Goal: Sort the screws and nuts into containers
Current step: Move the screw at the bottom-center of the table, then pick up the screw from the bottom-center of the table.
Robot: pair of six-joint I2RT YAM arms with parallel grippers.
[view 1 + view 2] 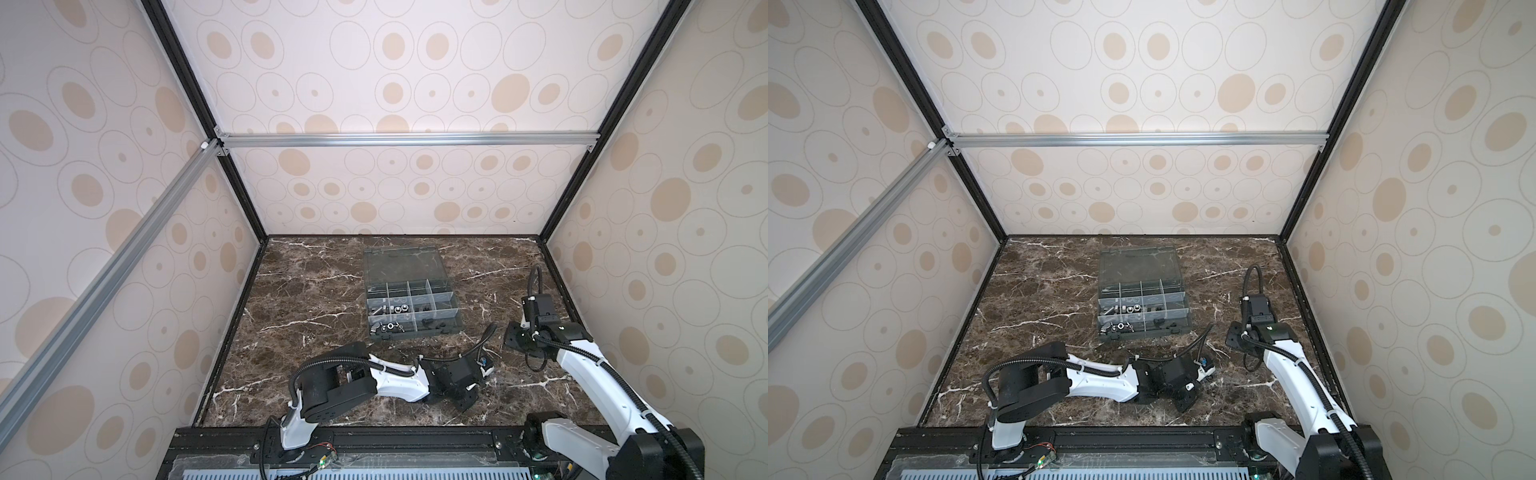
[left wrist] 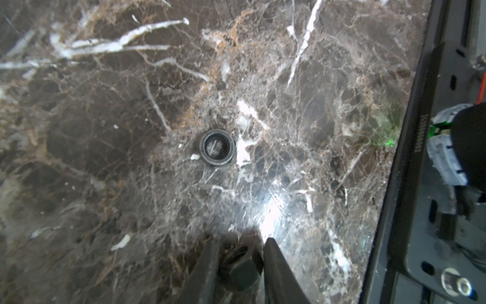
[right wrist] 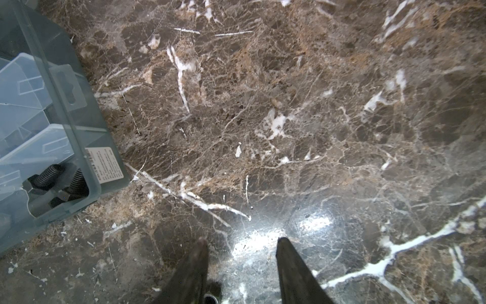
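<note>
- Sorting under way: the left claw (image 2: 241,240) works low over the marble desk (image 1: 311,291) near its front edge. Its fingers flank a dark piece (image 2: 243,268), seemingly hex-headed; whether it is clamped or let go cannot be told.
- A black ring nut (image 2: 217,147) lies loose on the desk just ahead of that claw, apart from it.
- The organiser box (image 1: 415,336) sits mid-desk, its lid (image 1: 401,266) laid open behind. Silver nuts (image 1: 388,311) sit in its left compartments, black screws (image 3: 50,176) in a near corner one.
- Next move, by judgement: secure the dark piece, lift it and carry it to a compartment of like black parts, then go for the ring nut.
- The right claw (image 3: 242,240) hangs released and empty beside the box's near right corner, where its arm may crowd the approach. The black frame rail (image 2: 410,158) runs close by the left claw.
</note>
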